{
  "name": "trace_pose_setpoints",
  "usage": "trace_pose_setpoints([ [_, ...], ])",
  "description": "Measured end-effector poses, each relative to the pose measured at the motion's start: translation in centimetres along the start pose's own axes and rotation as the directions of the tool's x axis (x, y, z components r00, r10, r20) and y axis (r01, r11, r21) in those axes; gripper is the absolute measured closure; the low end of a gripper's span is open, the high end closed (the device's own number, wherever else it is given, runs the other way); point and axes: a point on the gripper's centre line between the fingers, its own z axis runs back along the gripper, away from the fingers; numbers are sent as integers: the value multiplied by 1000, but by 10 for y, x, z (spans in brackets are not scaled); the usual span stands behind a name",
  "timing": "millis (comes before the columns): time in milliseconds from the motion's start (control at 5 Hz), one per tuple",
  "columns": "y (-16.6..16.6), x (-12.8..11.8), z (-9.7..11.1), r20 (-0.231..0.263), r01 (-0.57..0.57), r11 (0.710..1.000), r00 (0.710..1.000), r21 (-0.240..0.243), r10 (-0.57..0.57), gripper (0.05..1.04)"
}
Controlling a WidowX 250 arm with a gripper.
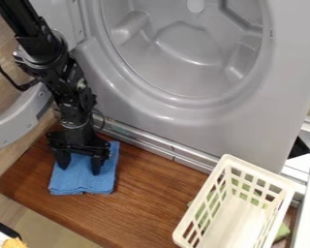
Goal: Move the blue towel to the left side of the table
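The black gripper [80,169] hangs at the left of the view, pointing down over the blue towel. Its two fingers stand apart, with blue cloth visible between them. Folded into a rough square, the blue towel [83,181] lies flat on the left part of the brown wooden table [151,198]. The gripper body hides part of the towel's upper edge. Whether the fingertips touch the cloth I cannot tell.
A cream plastic basket [232,225] stands at the table's right, with a green cloth [282,231] partly showing by it. Behind the table rises a grey machine front [183,116] with a round opening. Its open door [18,121] is at the left, beside the arm.
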Motion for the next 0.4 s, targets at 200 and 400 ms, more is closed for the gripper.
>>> trace_pose_setpoints([
  [200, -6, -1, 0, -4, 6, 1000, 1000, -9, -6, 83],
  [400, -16, -10, 0, -29, 24, 999, 999, -29, -25, 83],
])
